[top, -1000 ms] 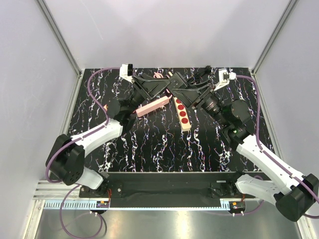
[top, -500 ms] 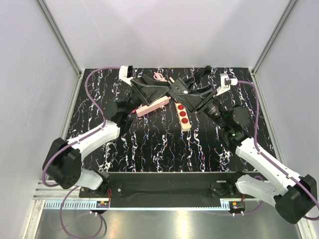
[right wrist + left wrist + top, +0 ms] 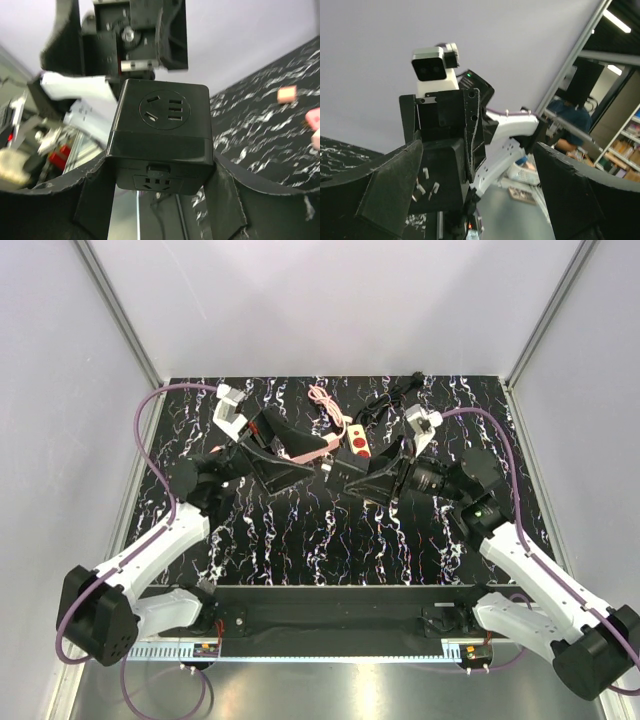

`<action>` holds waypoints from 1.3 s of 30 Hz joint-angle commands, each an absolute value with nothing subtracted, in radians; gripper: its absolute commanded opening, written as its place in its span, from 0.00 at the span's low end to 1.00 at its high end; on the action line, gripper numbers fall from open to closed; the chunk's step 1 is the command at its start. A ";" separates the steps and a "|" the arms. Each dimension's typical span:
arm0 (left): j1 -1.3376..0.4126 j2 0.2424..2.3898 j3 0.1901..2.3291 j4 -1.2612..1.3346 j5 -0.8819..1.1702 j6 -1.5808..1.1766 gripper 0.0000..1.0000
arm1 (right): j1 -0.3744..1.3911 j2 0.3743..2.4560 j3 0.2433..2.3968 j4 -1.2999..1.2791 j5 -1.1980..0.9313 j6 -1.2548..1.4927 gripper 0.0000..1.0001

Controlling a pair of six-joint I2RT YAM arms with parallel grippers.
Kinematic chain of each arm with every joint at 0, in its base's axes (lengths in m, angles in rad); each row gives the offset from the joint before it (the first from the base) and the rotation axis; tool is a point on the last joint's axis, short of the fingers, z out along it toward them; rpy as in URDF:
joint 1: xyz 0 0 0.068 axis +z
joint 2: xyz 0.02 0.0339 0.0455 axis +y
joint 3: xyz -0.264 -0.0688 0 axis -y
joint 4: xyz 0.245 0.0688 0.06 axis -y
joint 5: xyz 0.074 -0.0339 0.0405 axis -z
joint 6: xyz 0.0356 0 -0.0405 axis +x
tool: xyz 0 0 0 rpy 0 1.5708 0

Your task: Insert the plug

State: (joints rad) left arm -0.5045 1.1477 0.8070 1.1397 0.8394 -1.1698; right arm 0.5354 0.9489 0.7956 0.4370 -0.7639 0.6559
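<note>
Black marbled surface carries two power strips: one pink strip and, to its right, one beige strip. The left end effector stands wide apart and empty. The right end effector is clamped on the single black cube plug, raised beside the beige strip. Best, I judge, to turn its white prongs downward, square them over a red socket, then press straight.

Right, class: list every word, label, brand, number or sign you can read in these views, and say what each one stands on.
None can be read.
Cube socket: only slot holes, no print.
Strip with red sockets: no lettering shows at this size.
Shelves in the background: anything on them is too blurred to read.
</note>
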 commanded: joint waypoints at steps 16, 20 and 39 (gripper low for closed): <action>-0.526 1.141 0.816 0.816 1.040 -0.963 0.99 | 0.532 1.012 0.839 0.480 -1.026 0.655 0.00; -0.546 1.154 0.804 0.802 1.034 -0.969 0.96 | 0.532 1.025 0.838 0.485 -1.029 0.658 0.00; -0.568 1.190 0.813 0.764 1.000 -0.965 0.00 | 0.531 1.037 0.835 0.390 -0.859 0.741 0.44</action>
